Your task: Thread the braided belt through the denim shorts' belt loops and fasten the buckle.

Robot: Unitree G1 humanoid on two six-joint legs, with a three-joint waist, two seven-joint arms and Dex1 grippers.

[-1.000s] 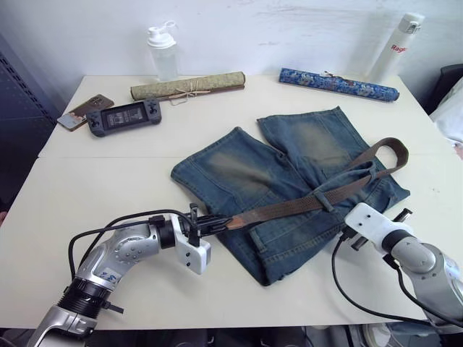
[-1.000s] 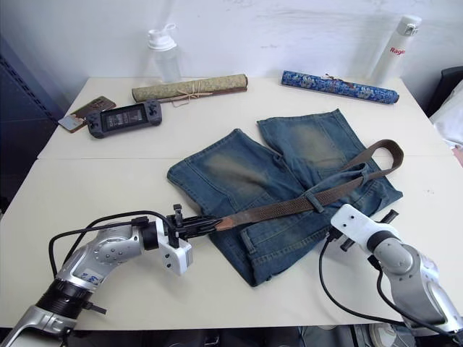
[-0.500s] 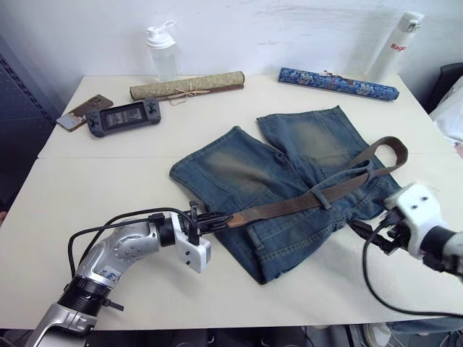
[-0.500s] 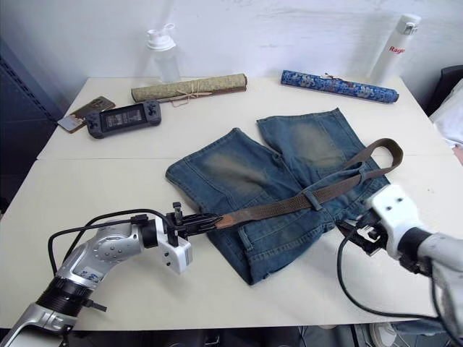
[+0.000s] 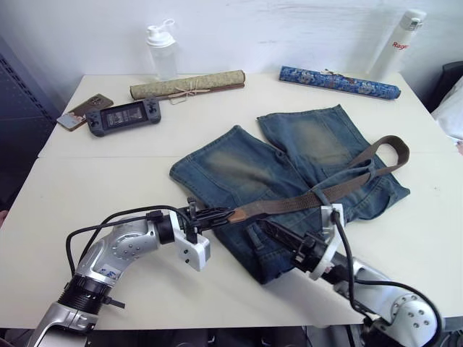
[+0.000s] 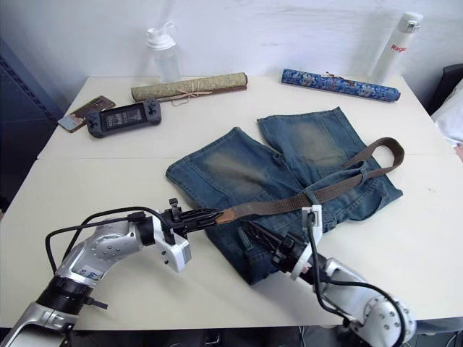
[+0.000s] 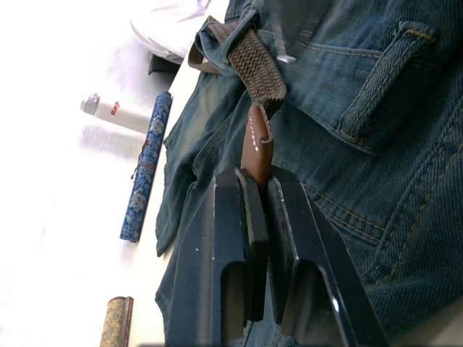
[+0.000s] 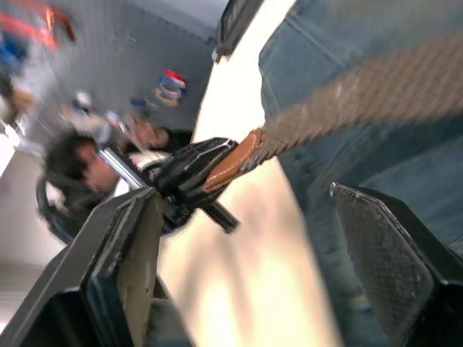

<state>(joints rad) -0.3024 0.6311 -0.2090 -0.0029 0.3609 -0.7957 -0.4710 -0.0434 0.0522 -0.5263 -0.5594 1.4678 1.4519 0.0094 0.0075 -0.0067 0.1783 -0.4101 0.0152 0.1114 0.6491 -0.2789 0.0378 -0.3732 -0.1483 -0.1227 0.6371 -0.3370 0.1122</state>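
white table (image 5: 87,181), denim shorts (image 5: 289,166), console (image 5: 124,116), 2 rolls

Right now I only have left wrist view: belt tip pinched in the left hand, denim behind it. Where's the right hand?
Observer: The right hand is open over the shorts, at the waistband on the near side of the belt. It is close to the left hand.
Operator: Is the belt through any loop?
Observer: It runs under one loop about midway along. Its far end folds back near the shorts' right edge.
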